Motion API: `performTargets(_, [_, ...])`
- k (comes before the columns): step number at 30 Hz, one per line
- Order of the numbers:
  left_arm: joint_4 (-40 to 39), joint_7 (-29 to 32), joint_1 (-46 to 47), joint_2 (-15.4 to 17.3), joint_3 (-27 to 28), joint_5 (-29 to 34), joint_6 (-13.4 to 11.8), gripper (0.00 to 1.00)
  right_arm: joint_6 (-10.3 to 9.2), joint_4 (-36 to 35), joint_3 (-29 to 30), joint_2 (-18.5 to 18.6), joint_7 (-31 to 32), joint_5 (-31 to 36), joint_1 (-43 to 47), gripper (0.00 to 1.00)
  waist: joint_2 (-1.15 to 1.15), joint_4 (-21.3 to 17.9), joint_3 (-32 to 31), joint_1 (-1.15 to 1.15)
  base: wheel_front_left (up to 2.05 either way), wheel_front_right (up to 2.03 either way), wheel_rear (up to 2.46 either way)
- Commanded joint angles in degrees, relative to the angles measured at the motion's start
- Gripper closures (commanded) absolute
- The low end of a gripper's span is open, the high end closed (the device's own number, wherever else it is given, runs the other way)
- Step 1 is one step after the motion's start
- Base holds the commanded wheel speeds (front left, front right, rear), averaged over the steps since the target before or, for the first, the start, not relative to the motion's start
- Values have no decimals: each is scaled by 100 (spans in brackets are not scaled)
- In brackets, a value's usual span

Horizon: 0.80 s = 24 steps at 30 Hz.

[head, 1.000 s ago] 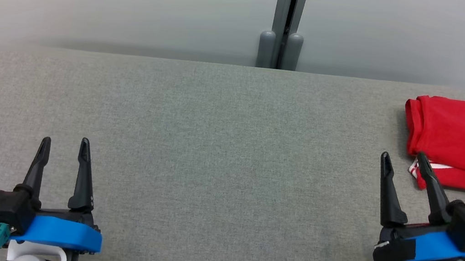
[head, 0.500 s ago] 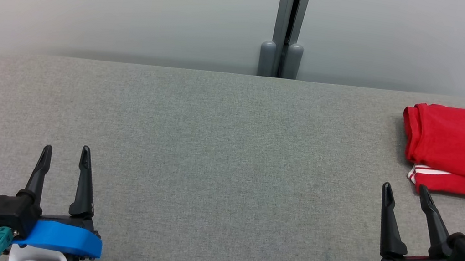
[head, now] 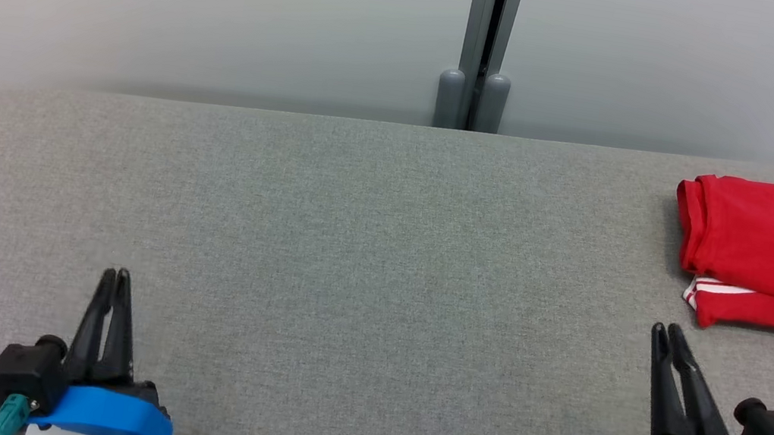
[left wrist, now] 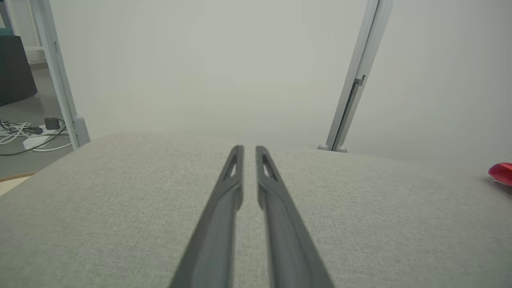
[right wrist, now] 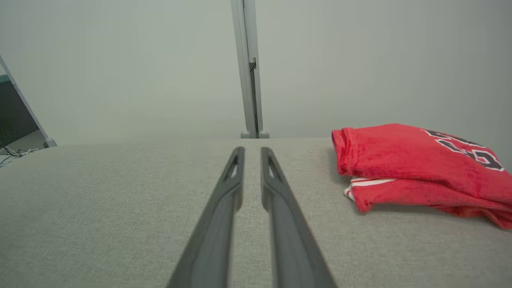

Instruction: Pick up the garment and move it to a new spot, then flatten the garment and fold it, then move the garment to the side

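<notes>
Garment [head: 768, 236] folding looks complete, so a clean withdrawal is judged the step in hand. At the bottom of the head view the left hand [head: 116, 274] and right hand [head: 669, 330] are seen empty, fingers pinched nearly together over the grey worktop [head: 385, 232]. Farther up, at the right edge, the folded red garment is laid, and its near hem should be left untouched.

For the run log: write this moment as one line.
garment: folded red jersey at right side of grey fabric table | left hand: shut, empty | right hand: shut, empty, apart from jersey
</notes>
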<state>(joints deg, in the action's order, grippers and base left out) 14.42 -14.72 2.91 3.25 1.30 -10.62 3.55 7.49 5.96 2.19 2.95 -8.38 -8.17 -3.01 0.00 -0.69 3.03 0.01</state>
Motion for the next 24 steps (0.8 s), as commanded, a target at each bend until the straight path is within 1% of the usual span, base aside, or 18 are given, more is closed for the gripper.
performTargets(1, [49, 8, -36, -9, 1, -12, 1, 100, 0, 52, -1, -2, 5, -19, 7, 100, 0, 1, -1, 0, 0, 0, 0])
performTargets(12, [58, 351, 52, -12, 110, -1224, 60, 100, 0, 164, 73, -2, 234, -1274, -50, 100, 0, 7, -26, 0, 0, 0, 0])
performTargets(24, [18, 629, 93, -15, 161, -2384, 116, 100, 0, 263, 132, -2, 439, -2464, -102, 100, 0, 13, -53, 0, 0, 0, 0])
